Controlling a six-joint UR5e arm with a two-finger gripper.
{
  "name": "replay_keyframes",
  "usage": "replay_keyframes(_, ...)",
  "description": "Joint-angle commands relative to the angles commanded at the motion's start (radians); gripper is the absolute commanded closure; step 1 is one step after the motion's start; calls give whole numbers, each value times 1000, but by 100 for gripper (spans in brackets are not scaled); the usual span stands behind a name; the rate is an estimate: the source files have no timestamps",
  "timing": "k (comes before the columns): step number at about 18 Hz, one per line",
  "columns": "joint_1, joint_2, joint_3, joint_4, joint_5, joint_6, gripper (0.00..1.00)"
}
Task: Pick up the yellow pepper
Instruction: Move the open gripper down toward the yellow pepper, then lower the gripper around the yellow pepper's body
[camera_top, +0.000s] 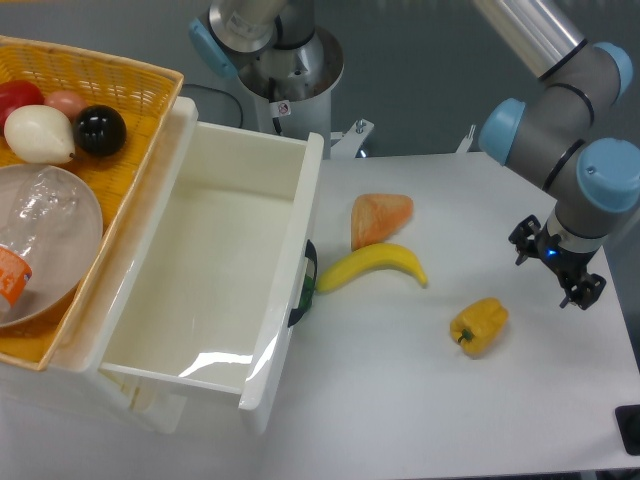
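Presently the yellow pepper (479, 325) lies on its side on the white bench (420, 400), green stem toward the lower left, well apart from the banana (372, 268) and the orange-pink wedge (379, 217) beyond it. The pincer (560, 265) hangs to the right of the pepper, clear of it and holding nothing; it is wide open. An open white drawer (210, 270) stands at the left.
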Motion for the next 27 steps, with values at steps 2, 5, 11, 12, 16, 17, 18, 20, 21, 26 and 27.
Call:
replay_keyframes(2, -8, -8, 15, 0, 0, -8, 0)
replay_keyframes(5, -11, -6, 15, 0, -11, -20, 0)
replay_keyframes(11, -14, -20, 2, 3, -113, -54, 0)
replay_keyframes(12, -12, -26, 2, 3, -129, -54, 0)
replay_keyframes(16, -14, -46, 3, 3, -189, -58, 0)
replay_keyframes(17, -14, -48, 2, 3, -189, -58, 0)
replay_keyframes(18, -17, -48, 0, 3, -189, -58, 0)
replay_keyframes(20, -17, -46, -9, 5, -190, -54, 0)
replay_keyframes(21, -17, -45, -23, 15, -199, -45, 0)
replay_keyframes(26, 1, -32, -61, 35, -265, 8, 0)
replay_keyframes(27, 1, -28, -63, 35, -265, 8, 0)
